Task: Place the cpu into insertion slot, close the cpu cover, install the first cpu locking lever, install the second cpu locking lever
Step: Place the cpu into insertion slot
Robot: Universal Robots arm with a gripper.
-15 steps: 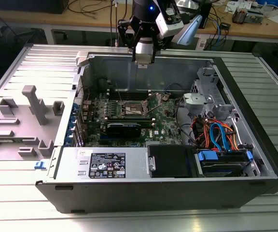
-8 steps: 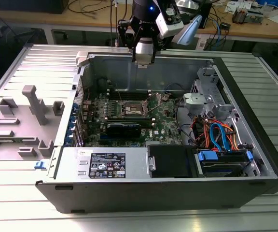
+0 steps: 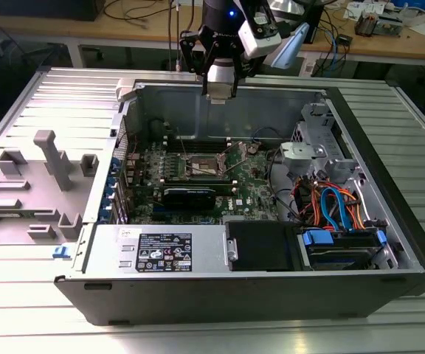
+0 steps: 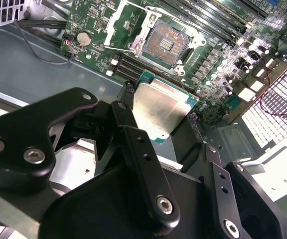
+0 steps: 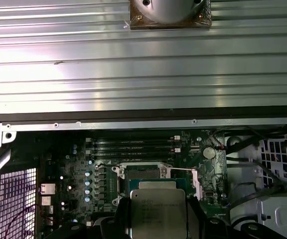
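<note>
Silver metal with a thin green border is showing between the black fingers (image 4: 133, 134). That is the cpu (image 4: 161, 112), and the gripper (image 4: 159, 122) is closed on two of its opposite edges, carrying it in the air. In the first wrist view the chip (image 5: 157, 214) is hanging just short of the insertion slot (image 5: 144, 175), not yet over it.

In the exterior view the gripper (image 3: 220, 81) is sitting at the top centre of the frame, above the far wall of the open computer case (image 3: 220, 291). The slot (image 3: 204, 164) is lying lower, near the middle of the frame, well apart from it.

In the second wrist view the slot (image 4: 167, 44) is showing its bare field of contacts, so I am judging that the cpu cover (image 4: 119, 20) is swung back and out of the way.

I am treating this as the carry-and-align part of the first step. To do it well, I am aiming to:
- hold the chip flat and square its edges to the slot's rim before descending;
- come straight down, because any sideways slide over those contacts could bend them;
- let the chip settle under its own weight, without pressing;
- steer clear of the memory sticks (image 4: 218, 25) beside the slot on the green circuit board (image 4: 208, 55).
</note>
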